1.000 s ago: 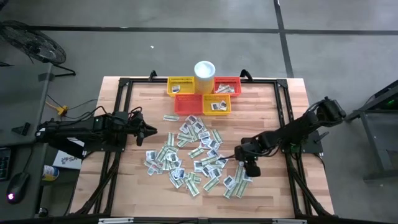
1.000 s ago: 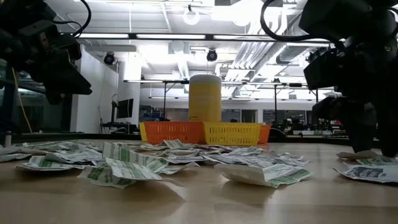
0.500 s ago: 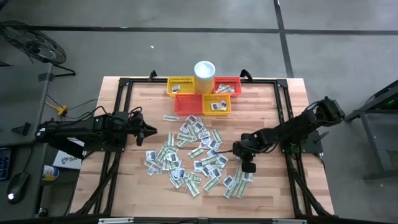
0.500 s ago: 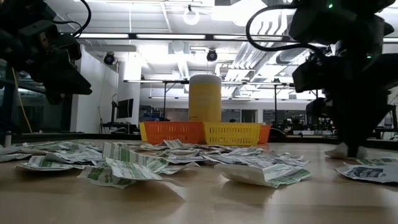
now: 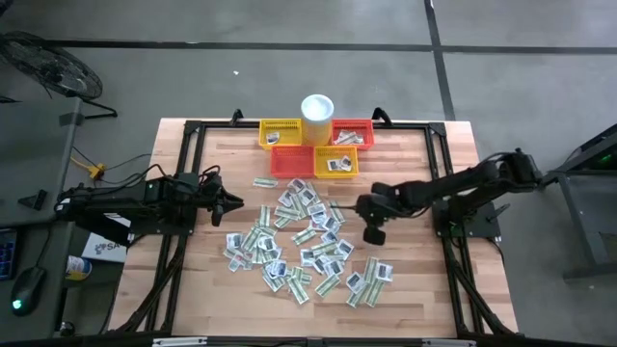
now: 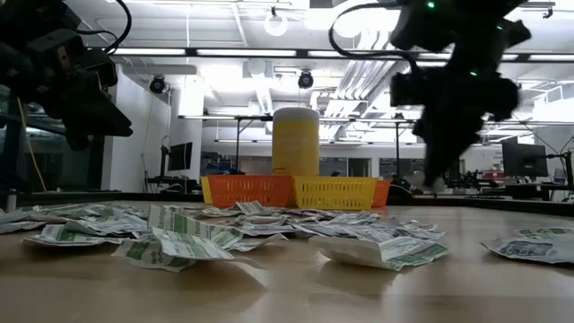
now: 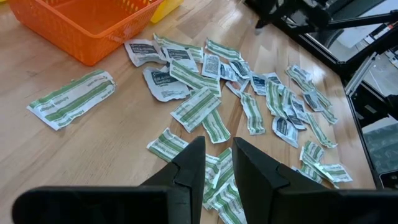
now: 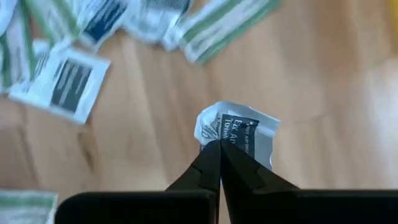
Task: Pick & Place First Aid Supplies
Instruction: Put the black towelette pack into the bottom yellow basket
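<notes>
The first aid supplies lie scattered flat on the wooden table's middle. They are small white and green-striped packets. My right gripper hovers above the pile's right side, shut on one small white packet with dark print. In the low view it hangs well above the table. My left gripper waits at the pile's left, raised, its fingers a little apart with nothing between them. My right gripper pinches the white packet by its crumpled near edge between its two fingertips. The fingers slant steeply down from above. The packet is lifted clear of the table and sticks out beyond the fingertips, bent at the pinch.
Several small mesh baskets stand at the far middle: yellow, red-orange, orange and yellow. Some of them hold packets. A tall yellow container with a white lid stands between the far two. Bare wood lies right of the pile.
My right gripper has shut on a packet at the pile's near right. It has then risen and swung toward the far edge and a little left. The packet has come up clear of the table with it.
</notes>
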Available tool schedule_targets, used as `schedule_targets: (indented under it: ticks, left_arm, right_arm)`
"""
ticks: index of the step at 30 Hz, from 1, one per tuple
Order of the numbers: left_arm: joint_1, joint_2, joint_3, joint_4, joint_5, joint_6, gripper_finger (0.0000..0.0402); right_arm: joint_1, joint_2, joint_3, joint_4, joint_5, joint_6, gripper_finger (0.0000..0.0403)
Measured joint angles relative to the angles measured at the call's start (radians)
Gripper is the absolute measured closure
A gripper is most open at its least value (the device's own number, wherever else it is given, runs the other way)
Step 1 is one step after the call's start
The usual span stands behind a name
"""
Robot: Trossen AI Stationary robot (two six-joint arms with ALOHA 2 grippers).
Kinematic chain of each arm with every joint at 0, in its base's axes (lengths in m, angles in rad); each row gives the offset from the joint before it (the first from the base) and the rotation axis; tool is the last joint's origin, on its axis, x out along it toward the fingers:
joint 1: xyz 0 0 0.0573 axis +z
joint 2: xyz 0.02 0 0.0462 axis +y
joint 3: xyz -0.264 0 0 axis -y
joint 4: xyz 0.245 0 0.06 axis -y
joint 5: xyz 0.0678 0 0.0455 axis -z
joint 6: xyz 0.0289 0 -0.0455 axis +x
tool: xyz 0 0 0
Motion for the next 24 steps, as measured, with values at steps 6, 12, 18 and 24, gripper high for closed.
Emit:
schedule_targets:
  ticks: [6, 12, 18, 24]
  left_arm:
    - [0.0, 0.0, 0.0, 0.0, 0.0, 0.0, 0.0321]
    - [0.0, 0.0, 0.0, 0.0, 0.0, 0.0, 0.0321]
    - [0.0, 0.0, 0.0, 0.0, 0.0, 0.0, 0.0321]
    - [0.0, 0.0, 0.0, 0.0, 0.0, 0.0, 0.0321]
  right_arm:
    - [-0.099, -0.009, 0.091, 0.018, 0.057, -0.16, 0.0402]
    - [-0.213, -0.007, 0.14, 0.065, 0.056, -0.358, 0.0403]
    - [-0.304, -0.006, 0.159, 0.095, 0.069, -0.514, 0.0403]
    - [-0.38, 0.047, 0.16, 0.201, 0.069, -0.476, 0.0403]
